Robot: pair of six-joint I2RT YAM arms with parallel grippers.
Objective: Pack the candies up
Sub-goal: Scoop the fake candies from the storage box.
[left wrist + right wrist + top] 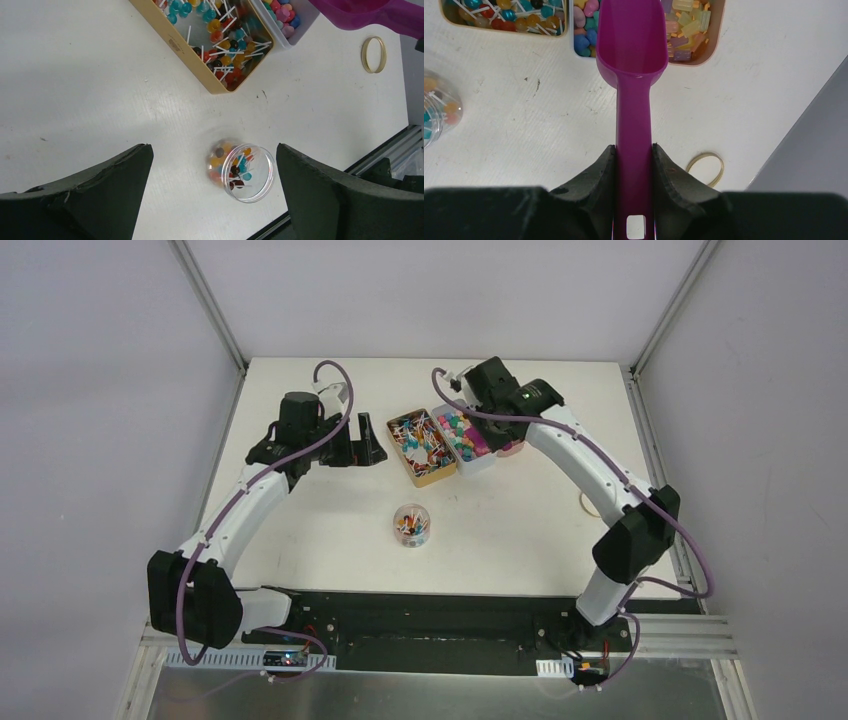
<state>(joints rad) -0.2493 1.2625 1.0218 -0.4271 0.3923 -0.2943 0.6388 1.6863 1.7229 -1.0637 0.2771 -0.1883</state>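
The candies lie in three open boxes at the back: lollipops on white sticks in a tan box (425, 448) (220, 42), round pink, blue and green sweets in a white box (460, 430) (585, 30), and yellow and purple blocks in a peach box (689, 27). A clear jar (411, 525) (241, 170) holding some lollipops stands mid-table. My right gripper (634, 150) (492, 420) is shut on the handle of the magenta scoop (632, 45), whose empty bowl hangs over the white and peach boxes. My left gripper (212, 149) (362, 440) is open and empty, left of the tan box.
A thin yellowish rubber band (705, 167) (374, 54) lies on the table right of the boxes, near the right edge. The black rail of the arm bases (430, 620) runs along the near edge.
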